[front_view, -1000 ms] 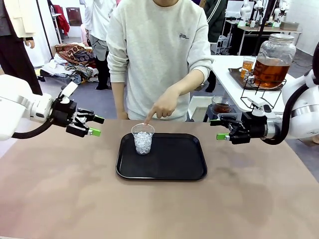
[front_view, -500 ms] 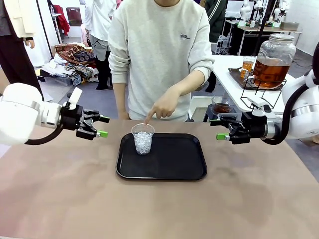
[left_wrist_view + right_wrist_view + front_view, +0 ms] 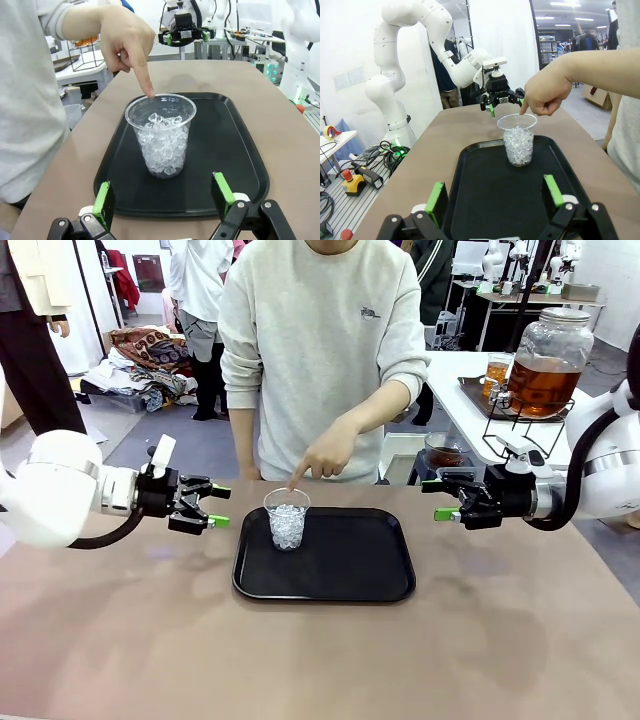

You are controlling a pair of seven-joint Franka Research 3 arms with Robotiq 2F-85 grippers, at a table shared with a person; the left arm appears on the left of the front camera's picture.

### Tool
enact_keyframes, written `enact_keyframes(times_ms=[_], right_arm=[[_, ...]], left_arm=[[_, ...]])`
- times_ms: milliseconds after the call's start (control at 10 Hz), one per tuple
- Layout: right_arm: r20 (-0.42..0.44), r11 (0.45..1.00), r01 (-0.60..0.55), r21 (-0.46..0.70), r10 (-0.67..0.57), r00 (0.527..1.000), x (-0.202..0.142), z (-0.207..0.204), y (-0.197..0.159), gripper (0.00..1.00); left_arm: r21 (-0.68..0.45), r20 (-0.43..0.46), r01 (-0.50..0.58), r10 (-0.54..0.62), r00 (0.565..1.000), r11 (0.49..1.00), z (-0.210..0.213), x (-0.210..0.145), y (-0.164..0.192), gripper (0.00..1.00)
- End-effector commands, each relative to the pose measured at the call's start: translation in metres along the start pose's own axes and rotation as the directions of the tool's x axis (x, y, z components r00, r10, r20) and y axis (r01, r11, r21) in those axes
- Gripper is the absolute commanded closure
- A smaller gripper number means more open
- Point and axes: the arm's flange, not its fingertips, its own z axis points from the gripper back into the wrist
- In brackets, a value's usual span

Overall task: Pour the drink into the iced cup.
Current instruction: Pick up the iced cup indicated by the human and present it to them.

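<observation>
The iced cup, clear plastic and mostly full of ice cubes, stands upright at the back left of a black tray. A person's hand points a finger down at the cup's rim. My left gripper hovers open just left of the cup, fingers aimed at it; in the left wrist view the cup sits ahead of the open gripper. My right gripper is open beyond the tray's right edge, facing the cup. The amber-brown drink fills a big glass jar on the side table.
A small cup of amber liquid stands on a tray beside the jar. Another glass with dark liquid sits low behind the right gripper. The person stands at the table's far edge. Bare brown tabletop lies in front of the tray.
My left arm has swung right and a little down, bringing its open gripper close to the cup. The right arm, the cup and the pointing hand have stayed put.
</observation>
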Motion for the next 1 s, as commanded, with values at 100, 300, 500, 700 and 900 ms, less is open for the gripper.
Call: enact_keyframes(times_ms=[100,300,500,700,900], right_arm=[[-0.001,1.000,0.001,-0.005,-0.001,1.000,0.003,-0.002,-0.003,0.00],[-0.001,1.000,0.001,-0.005,-0.001,1.000,0.003,-0.002,-0.003,0.00],[-0.001,1.000,0.001,-0.005,-0.001,1.000,0.003,-0.002,-0.003,0.00],[-0.001,1.000,0.001,-0.005,-0.001,1.000,0.003,-0.002,-0.003,0.00],[-0.001,1.000,0.001,-0.005,-0.001,1.000,0.003,-0.002,-0.003,0.00]], left_arm=[[-0.042,0.015,0.022,-0.022,1.000,0.999,-0.005,0.000,0.003,0.00],[-0.008,0.005,-0.003,0.003,1.000,1.000,-0.003,-0.002,0.000,0.00],[-0.008,0.005,-0.003,0.003,1.000,1.000,-0.003,-0.002,0.000,0.00],[-0.016,0.005,-0.004,0.004,1.000,1.000,-0.005,-0.003,0.000,0.00],[-0.026,0.025,0.016,-0.015,1.000,1.000,-0.019,-0.008,0.006,0.00]])
